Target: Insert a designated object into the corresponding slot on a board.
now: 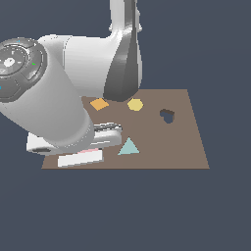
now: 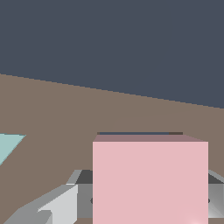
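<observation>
Pink tile point(image 2: 150, 181) fills the near part of your wrist view, a flat pale square face with a thin darker top edge. Grey finger point(image 2: 57, 205) metal flanks it on both sides, so you can read the jaws as clamped on the tile. In the exterior view only a thin pink sliver point(image 1: 89, 151) shows, tucked under the arm's hand point(image 1: 76, 147) at the near left corner of the board point(image 1: 171, 147).

The gripper point(image 1: 88, 149) sits low over that corner, and a pale flat part lies along the board's near edge just below the pink sliver. You cannot tell from either view whether the tile touches the board surface.

Just beyond the tile's top edge in the wrist view you see a narrow dark strip point(image 2: 140, 133) set in the brown surface. It may be an edge of the square slot, but the arm hides that area in the exterior view.

Elsewhere on the board you have:
- an orange diamond point(image 1: 99, 104) at the far left, partly beside the arm;
- a yellow hexagon point(image 1: 135, 104) near the far middle;
- a dark heart-shaped cut-out point(image 1: 167, 115) to the right of the hexagon;
- a teal triangle point(image 1: 128, 146) near the middle, just right of the gripper, its corner also visible in the wrist view.

The large white arm point(image 1: 59, 98) covers most of the board's left side.
</observation>
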`<action>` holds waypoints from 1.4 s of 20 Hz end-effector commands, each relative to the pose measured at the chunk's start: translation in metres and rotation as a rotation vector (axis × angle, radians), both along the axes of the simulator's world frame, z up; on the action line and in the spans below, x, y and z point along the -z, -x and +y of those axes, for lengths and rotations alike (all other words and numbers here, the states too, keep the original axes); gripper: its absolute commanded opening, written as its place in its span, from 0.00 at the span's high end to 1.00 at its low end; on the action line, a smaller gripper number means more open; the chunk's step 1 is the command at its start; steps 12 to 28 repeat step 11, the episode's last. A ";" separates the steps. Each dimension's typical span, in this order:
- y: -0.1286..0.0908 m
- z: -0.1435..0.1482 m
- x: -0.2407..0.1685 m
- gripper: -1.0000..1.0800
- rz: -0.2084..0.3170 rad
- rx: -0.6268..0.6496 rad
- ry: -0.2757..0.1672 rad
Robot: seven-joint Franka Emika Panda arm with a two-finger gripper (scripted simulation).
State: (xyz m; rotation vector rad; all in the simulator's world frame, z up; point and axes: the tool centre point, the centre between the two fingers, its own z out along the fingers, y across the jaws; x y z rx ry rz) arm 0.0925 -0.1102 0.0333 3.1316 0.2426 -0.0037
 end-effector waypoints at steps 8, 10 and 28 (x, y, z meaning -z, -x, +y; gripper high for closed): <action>0.000 0.000 0.003 0.04 -0.001 -0.001 0.000; 0.000 0.000 0.003 0.04 -0.001 -0.001 0.000; 0.000 0.000 0.003 0.04 -0.001 -0.001 0.000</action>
